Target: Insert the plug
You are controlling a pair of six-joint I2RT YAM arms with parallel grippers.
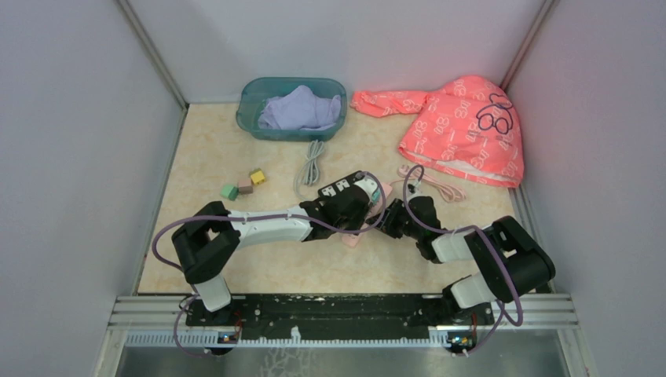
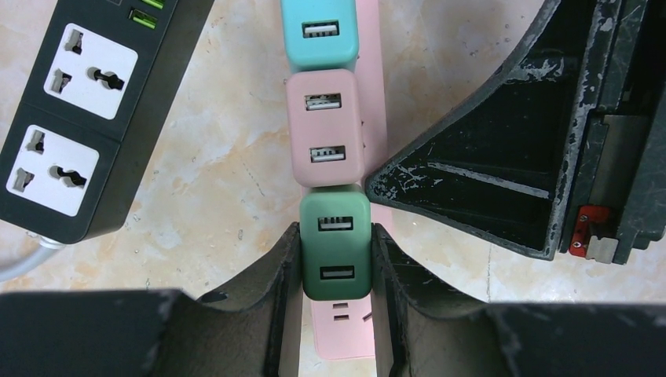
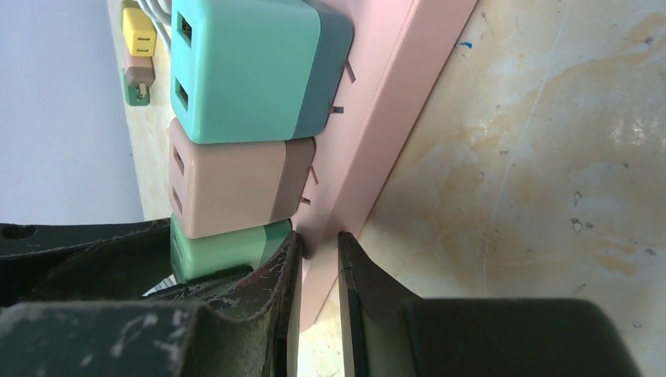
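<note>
A pink power strip [image 2: 369, 133] lies on the table with three USB charger plugs in a row on it: teal [image 2: 320, 33], pink [image 2: 324, 127] and green [image 2: 335, 245]. My left gripper [image 2: 336, 271] is shut on the green plug, one finger on each side. My right gripper [image 3: 318, 259] is shut on the edge of the pink strip [image 3: 377, 133] beside the green plug [image 3: 224, 250]. In the top view both grippers meet over the strip [image 1: 352, 239] at table centre.
A black power strip [image 2: 75, 118] lies left of the pink one, also in the top view [image 1: 339, 187]. Small blocks [image 1: 243, 184], a grey cable [image 1: 311, 161], a teal bin with cloth [image 1: 292, 106] and a coral garment [image 1: 463, 126] lie farther back.
</note>
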